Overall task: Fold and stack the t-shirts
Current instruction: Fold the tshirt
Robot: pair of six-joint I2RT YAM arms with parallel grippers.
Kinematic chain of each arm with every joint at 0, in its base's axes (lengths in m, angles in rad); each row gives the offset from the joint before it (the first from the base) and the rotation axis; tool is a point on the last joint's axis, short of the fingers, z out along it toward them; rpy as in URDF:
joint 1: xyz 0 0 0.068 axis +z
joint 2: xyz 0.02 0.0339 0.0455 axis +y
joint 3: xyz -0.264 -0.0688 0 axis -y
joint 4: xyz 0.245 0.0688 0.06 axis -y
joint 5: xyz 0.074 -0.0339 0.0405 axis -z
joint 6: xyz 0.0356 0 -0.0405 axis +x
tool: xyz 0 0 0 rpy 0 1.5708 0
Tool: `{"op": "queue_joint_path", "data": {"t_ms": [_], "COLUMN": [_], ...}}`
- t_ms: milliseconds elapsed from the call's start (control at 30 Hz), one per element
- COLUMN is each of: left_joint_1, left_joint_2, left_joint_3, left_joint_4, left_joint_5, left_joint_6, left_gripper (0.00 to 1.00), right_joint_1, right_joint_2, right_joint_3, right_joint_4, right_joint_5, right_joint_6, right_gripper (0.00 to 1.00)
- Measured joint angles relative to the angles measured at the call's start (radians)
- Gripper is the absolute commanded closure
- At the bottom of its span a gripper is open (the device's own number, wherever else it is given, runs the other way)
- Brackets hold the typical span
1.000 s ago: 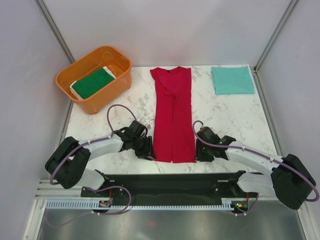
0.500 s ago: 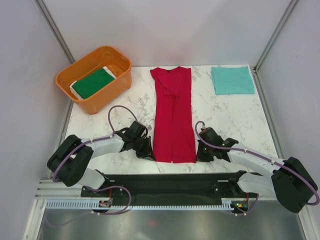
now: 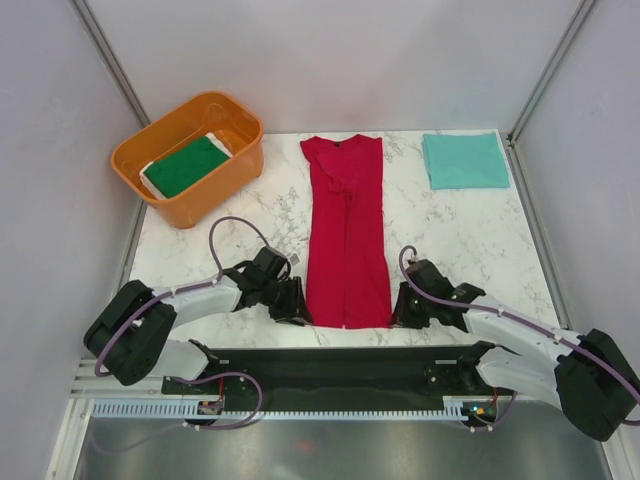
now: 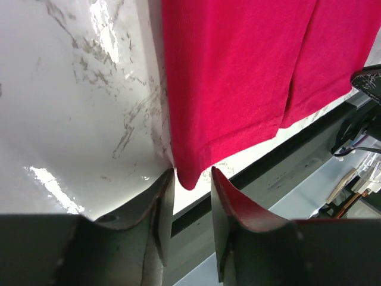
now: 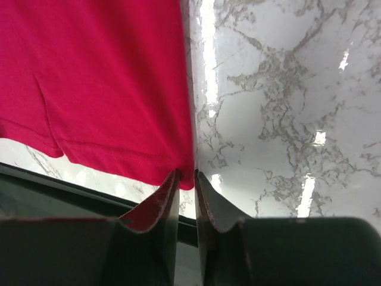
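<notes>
The orange tub (image 3: 190, 155) sits at the far left corner of the bench (image 3: 470, 240), close to the left wall. A folded dark green t-shirt (image 3: 187, 165) with a white edge lies flat inside it. Bare marble runs from the tub's near wall down to the left arm.

The left tool (image 4: 189, 179) is low at the near left corner of the red t-shirt (image 3: 346, 235). Its jaws stand apart, with the corner's tip hanging between them and a gap on either side. It grips nothing.

The red t-shirt lies in the middle of the bench as a long narrow strip, its sides folded in and its collar at the far edge. Its near hem stops just short of the bench's near edge, where a thin band of marble shows before the dark rail. Its long edges are fairly straight, and open marble lies on both sides.

The right tool (image 5: 186, 176) is at the shirt's near right corner. Its jaws are drawn in to a narrow slit and pinch the tip of the hem there.

The teal t-shirt (image 3: 464, 160) lies folded into a flat square at the far right corner, just beside the right edge and well apart from the red one. The broad stretch of bench between it and the right arm is bare marble.
</notes>
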Motion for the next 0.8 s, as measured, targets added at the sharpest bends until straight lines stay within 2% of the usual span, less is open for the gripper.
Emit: {"op": "queue_joint_path", "data": {"t_ms": [167,333,733,800], "left_joint_1": [0.0,0.0,0.0,0.0], "left_joint_2": [-0.026,-0.023,-0.023,-0.023], "left_joint_3": [-0.01,-0.01,-0.018,-0.018], "left_joint_4": [-0.004,-0.001,-0.002,-0.002], "left_joint_5": [-0.003,0.0,-0.004,-0.004], "left_joint_6": [-0.003,-0.003,-0.004,-0.004], "left_gripper": [0.57,0.56,0.72,0.78], "right_joint_1": [0.0,-0.005,-0.005,-0.005], "right_joint_2": [-0.043,-0.03,-0.029,-0.029], "right_joint_3": [0.002,0.008,-0.006,-0.011], "right_joint_4": [-0.044,-0.065,-0.018,-0.005], "right_joint_5": [0.01,0.015,-0.015,-0.024], "right_joint_6": [-0.003,-0.013,-0.012,-0.008], "right_gripper": [0.61,0.6,0.61,0.61]}}
